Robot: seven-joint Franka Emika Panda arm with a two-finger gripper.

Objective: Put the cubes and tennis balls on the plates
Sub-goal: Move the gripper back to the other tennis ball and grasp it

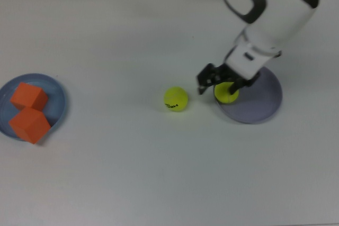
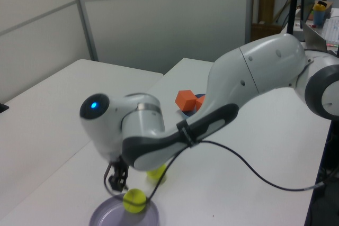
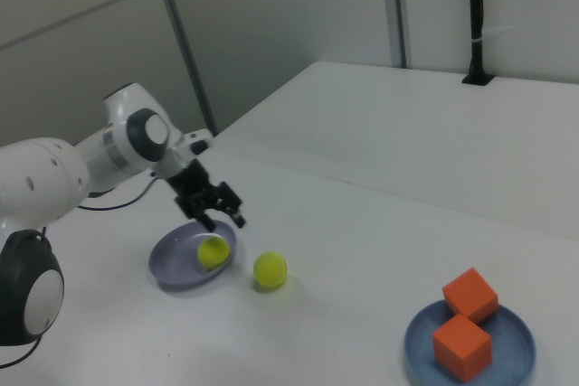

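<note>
Gripper state: the black two-finger gripper [image 3: 215, 204] hangs with its jaws spread and nothing between them, just above the far rim of the plate below it in the right view.
Ball on plate: one yellow-green fuzzy tennis ball [image 1: 226, 92] sits inside the round pale lavender plate [image 1: 262, 104], against the edge toward the top view's left. Judged as set down and let go; the raised rim should keep it from rolling off.
Ball off plate: the second yellow-green tennis ball with black lettering [image 1: 175, 99] rests on the white table [image 1: 132, 168], just beside the lavender plate on the top view's left and apart from it. Judged the one item not yet placed.
Cubes: two bright orange matte cubes [image 1: 29, 111] rest touching one another on the round light blue plate [image 1: 58, 99], well apart at the top view's left edge; the lower one overhangs the rim slightly.
Obstructions: none lies between gripper and loose ball. The arm's black cable [image 2: 249, 168] trails over the table in the left view.
Surroundings: a black post [image 3: 477, 15] stands at the far table edge in the right view.
</note>
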